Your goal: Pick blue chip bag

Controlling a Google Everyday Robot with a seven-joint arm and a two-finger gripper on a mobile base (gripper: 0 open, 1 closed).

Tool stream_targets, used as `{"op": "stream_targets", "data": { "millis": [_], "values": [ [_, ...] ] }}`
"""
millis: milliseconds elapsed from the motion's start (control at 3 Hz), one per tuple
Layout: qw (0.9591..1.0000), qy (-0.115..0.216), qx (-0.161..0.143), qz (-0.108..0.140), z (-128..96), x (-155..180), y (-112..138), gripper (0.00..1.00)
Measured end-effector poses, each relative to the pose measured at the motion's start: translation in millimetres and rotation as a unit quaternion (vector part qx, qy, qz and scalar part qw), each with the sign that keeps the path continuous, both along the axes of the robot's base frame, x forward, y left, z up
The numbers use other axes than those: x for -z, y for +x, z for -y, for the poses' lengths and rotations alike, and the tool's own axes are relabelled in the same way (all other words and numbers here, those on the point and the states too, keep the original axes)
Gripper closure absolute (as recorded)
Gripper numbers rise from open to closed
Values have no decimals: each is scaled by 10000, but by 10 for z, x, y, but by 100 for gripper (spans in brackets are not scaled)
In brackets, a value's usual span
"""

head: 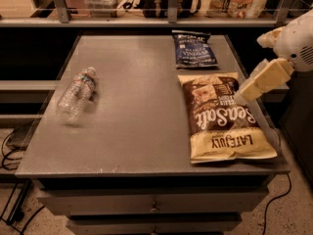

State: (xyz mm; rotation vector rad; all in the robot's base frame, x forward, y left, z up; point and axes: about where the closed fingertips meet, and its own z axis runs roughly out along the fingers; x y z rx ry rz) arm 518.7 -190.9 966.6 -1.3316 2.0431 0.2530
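Observation:
The blue chip bag (pixel 194 49) lies flat at the far right of the grey table (pixel 137 106), dark blue with white lettering. Just in front of it lies the large brown-and-yellow Sea Salt chip bag (pixel 222 116). My gripper (pixel 245 94) comes in from the right edge of the view, cream-coloured, and hangs above the right edge of the Sea Salt bag. It is to the right of the blue bag, nearer to me, and apart from it. It holds nothing that I can see.
A clear plastic water bottle (pixel 76 94) lies on its side at the table's left. A shelf with a rail (pixel 146 18) and assorted items runs behind the table. Drawers sit under the tabletop, and cables lie on the floor at both sides.

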Motion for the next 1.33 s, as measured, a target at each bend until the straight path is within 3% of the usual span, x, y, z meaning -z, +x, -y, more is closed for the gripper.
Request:
{"op": "stream_targets", "data": {
  "millis": [333, 667, 1000, 1333],
  "values": [
    [9973, 594, 255, 356, -144, -6, 452, 0],
    [9953, 647, 518, 490, -271, -20, 823, 0],
    [9957, 611, 506, 480, -333, -10, 854, 0],
    [9924, 900, 679, 502, -377, 40, 923, 0]
  ]
}}
